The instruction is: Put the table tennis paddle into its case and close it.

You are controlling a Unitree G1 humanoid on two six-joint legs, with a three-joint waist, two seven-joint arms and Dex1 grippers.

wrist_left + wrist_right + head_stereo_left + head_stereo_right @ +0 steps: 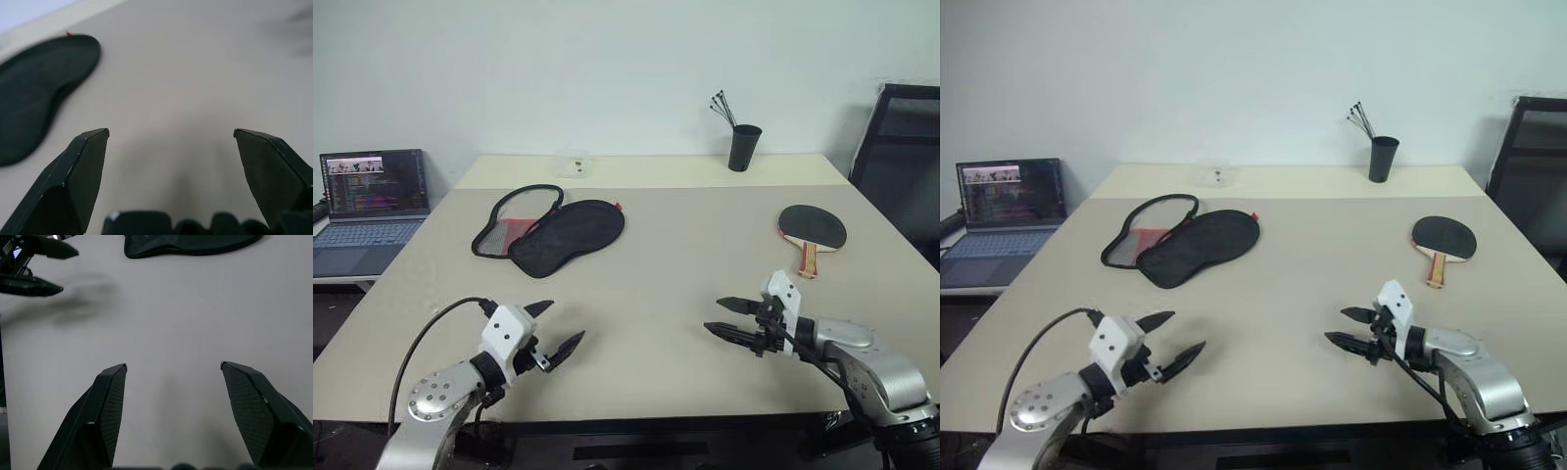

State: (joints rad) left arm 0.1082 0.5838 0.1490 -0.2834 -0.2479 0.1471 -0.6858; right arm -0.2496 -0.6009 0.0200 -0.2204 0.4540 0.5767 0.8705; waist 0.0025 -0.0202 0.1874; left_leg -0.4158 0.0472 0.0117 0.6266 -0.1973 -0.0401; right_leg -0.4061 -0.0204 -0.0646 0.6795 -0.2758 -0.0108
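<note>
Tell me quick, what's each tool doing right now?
Left tool: open, holding nothing.
Right tool: open, holding nothing.

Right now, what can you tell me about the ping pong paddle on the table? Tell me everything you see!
The paddle lies flat on the tan table, on the robot's right side. Its round face looks like black rubber, with a thin red edge. The short wooden handle is tan with a red stripe and points toward the robot. Nothing touches it except the table; both grippers are nearer the robot, and the black case lies well off to its left.
</note>
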